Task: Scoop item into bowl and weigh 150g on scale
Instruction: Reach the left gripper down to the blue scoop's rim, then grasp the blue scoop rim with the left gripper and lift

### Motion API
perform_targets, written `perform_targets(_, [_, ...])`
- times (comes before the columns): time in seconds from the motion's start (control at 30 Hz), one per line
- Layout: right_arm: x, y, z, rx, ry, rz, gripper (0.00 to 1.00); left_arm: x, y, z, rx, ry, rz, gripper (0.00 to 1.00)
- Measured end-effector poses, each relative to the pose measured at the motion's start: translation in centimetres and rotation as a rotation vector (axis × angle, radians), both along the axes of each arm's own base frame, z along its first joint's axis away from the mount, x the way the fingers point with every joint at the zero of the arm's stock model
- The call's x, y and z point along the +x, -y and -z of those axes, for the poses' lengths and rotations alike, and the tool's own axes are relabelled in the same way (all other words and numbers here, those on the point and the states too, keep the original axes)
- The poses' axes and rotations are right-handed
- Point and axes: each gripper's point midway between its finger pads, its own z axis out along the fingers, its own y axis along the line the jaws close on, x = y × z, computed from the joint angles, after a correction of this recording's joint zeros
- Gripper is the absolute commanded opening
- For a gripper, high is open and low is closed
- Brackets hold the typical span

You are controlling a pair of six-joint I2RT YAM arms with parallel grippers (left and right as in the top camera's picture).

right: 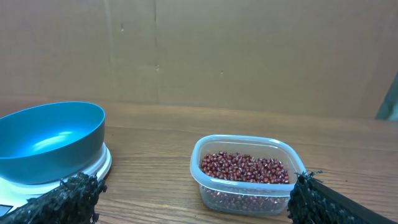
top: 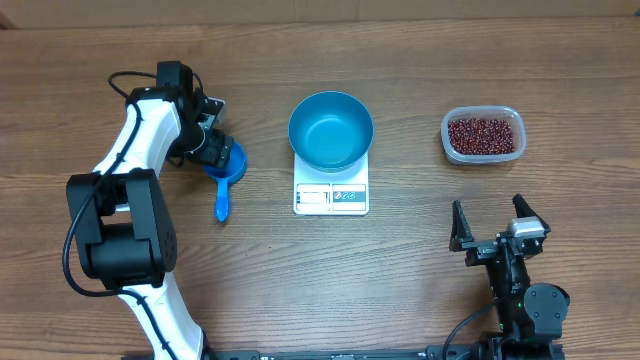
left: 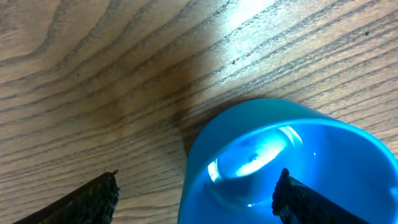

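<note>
Ahead of released right claw, beans in tub; left claw released astride rim of scoop.

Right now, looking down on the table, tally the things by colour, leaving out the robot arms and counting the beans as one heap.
Blue: 2 (bowl, scoop)
White: 1 (scale)
Clear: 1 (plastic tub)
Red-brown: 1 (heap of beans)
Total: 5
</note>
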Motion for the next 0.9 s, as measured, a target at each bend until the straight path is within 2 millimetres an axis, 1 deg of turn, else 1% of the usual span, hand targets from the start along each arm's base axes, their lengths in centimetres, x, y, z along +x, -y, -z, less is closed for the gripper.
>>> perform_targets(0.13, [0.00,0.00,-0.03,0.000,0.001,0.000,1.00,0.07,-0.01,-0.01,0.001,0.003,0.000,0.77])
perform_targets(0.33, [0.00,-0.01,-0.03,0.000,0.001,0.000,1.00,0.08,0.00,-0.01,0.000,0.003,0.000,0.77])
perform_targets(0.37, [0.00,-0.01,0.00,0.000,0.000,0.000,1.00,0.09,0.00,-0.01,0.000,0.004,0.000,0.78])
perform_targets(0.43, [0.00,-0.01,-0.01,0.000,0.000,0.000,1.00,0.09,0.00,-0.01,0.000,0.004,0.000,0.82])
perform_targets(0.5, [0.00,-0.01,-0.01,0.000,0.000,0.000,1.00,0.08,0.00,0.00,0.000,0.003,0.000,0.84])
perform_targets(0.73, [0.00,-0.01,-0.03,0.000,0.001,0.000,1.00,0.03,0.00,0.15,0.000,0.003,0.000,0.99])
perform_targets(0.9, [0.00,0.00,-0.04,0.000,0.001,0.000,1.00,0.16,-0.01,0.16,0.000,0.009,0.000,1.00])
